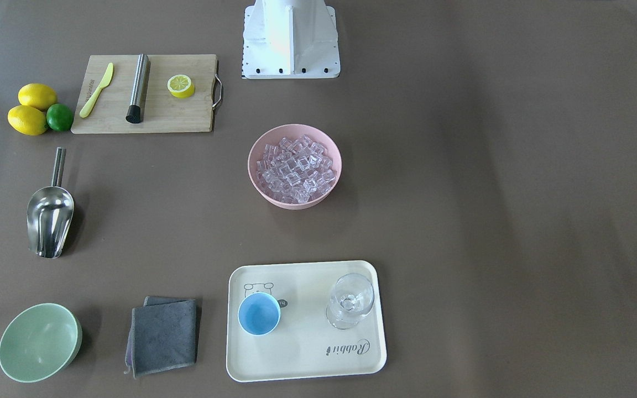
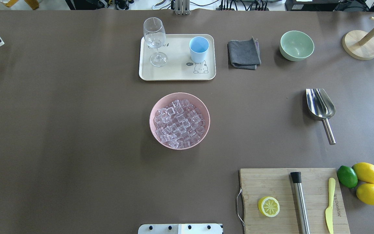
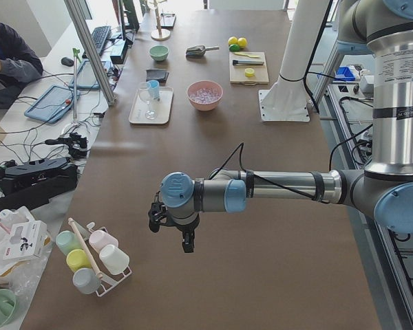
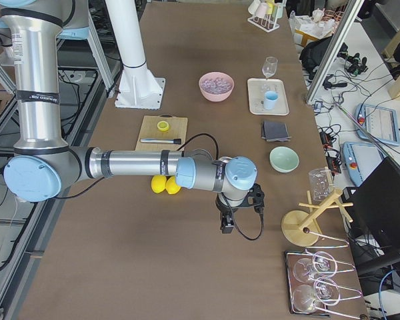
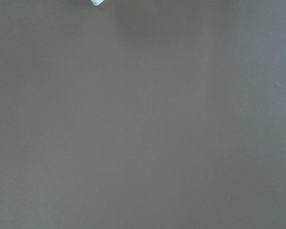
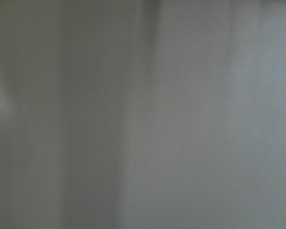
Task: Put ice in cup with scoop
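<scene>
On the desk [image 2: 76, 130], ice [image 2: 179, 122] is heaped in a bowl [image 2: 151, 123], the cup [image 2: 199, 48] is set on a tray [image 2: 177, 73], and the scoop [image 2: 320, 105] is laid well apart. Whether the left end effector [image 3: 186, 245] and the right end effector [image 4: 227, 227] are open cannot be told.

Premises: a robotics laboratory. Two industrial arms, the left arm [image 3: 282, 187] and the right arm [image 4: 127, 163], reach over a brown-covered table [image 2: 60, 130] with a white pedestal [image 1: 291, 38] at its edge. Aluminium frame posts [image 3: 89, 48] border it. A side bench carries a keyboard [image 3: 100, 38], a power strip [image 3: 34, 172] and loose cables [image 3: 24, 146]. A seated operator [image 3: 7, 58] attends, and a monitor [image 4: 387, 200] stands nearby.
</scene>
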Available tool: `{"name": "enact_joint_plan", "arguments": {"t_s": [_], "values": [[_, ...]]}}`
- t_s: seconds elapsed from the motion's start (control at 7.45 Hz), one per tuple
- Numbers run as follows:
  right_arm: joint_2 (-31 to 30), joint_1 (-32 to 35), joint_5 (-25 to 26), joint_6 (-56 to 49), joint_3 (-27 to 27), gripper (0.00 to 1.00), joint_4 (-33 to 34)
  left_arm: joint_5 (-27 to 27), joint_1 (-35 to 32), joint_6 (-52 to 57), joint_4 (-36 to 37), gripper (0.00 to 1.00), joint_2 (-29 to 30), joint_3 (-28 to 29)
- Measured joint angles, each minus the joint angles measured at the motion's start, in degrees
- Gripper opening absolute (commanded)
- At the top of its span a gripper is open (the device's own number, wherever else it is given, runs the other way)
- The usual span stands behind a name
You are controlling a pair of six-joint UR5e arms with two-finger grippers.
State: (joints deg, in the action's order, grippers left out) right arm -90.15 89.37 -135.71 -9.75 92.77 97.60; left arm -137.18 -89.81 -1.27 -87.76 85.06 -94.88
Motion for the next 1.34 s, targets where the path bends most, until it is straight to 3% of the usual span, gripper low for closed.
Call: {"name": "enact_joint_plan", "arguments": {"t_s": [0.27, 0.54, 1.34], "values": [[0.6, -1.8, -0.2, 6.0, 1.4, 0.99, -0.2, 0.0, 0.1, 0.0, 0.0, 0.99, 0.0, 0.0], [0.6, -8.2, -0.6, 17.7, 4.0, 0.99, -3.6, 0.0, 0.0, -0.1, 0.0, 0.99, -0.1, 0.5], [-4.2, -26.1, -0.9, 52.1, 9.1, 1.00, -28.2, 0.6, -0.7, 0.0, 0.8, 0.99, -0.6, 0.1]]}}
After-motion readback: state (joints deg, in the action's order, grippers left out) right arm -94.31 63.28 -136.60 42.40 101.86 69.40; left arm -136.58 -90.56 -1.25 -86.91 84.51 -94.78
